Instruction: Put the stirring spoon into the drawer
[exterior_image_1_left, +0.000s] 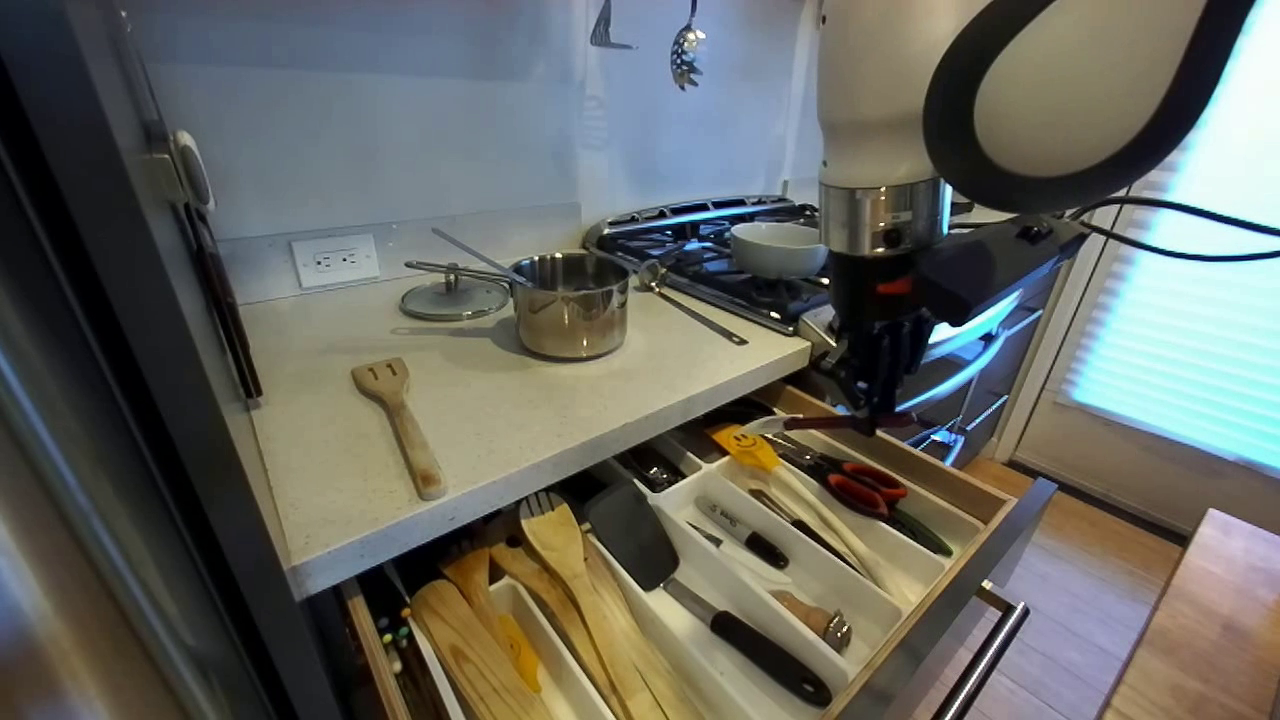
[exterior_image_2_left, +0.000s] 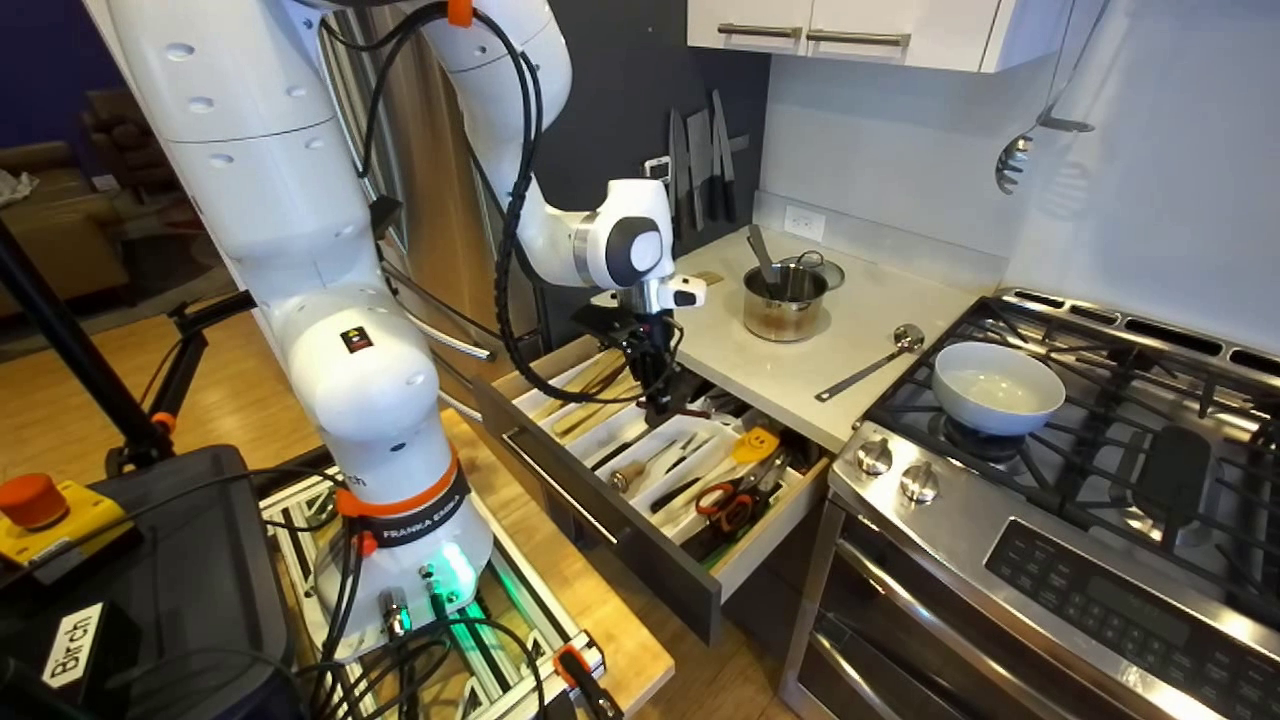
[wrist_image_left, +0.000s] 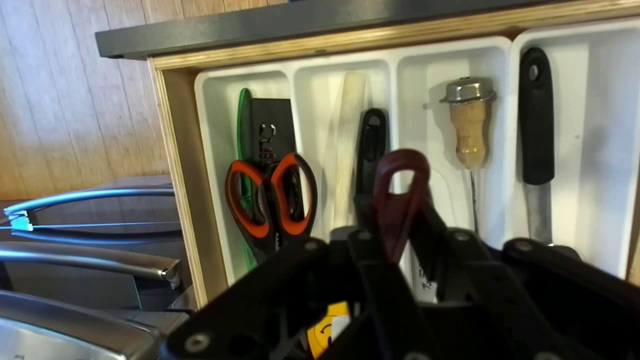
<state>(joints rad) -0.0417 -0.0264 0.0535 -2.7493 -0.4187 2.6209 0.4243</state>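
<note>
My gripper (exterior_image_1_left: 880, 412) is shut on the dark red handle of a utensil (exterior_image_1_left: 822, 423) and holds it above the open drawer (exterior_image_1_left: 1003, 545). A pale flat head shows at the utensil's far end in an exterior view. In the wrist view, the handle's looped end (wrist_image_left: 392, 220) sticks out between the fingers (wrist_image_left: 397, 212). The gripper also shows over the drawer in an exterior view (exterior_image_2_left: 657, 405). The drawer holds a white divided tray (wrist_image_left: 607, 150) with red-black scissors (wrist_image_left: 295, 220), a yellow smiley utensil (exterior_image_1_left: 745, 447) and a black-handled turner (exterior_image_1_left: 765, 655).
Wooden utensils (exterior_image_1_left: 575, 570) fill the drawer's other side. The counter edge (exterior_image_1_left: 540, 460) overhangs the drawer's back. On the counter are a steel pot (exterior_image_1_left: 572, 320), a ladle (exterior_image_1_left: 700, 315) and a slotted wooden turner (exterior_image_1_left: 408, 440). A white bowl (exterior_image_2_left: 998, 390) sits on the stove.
</note>
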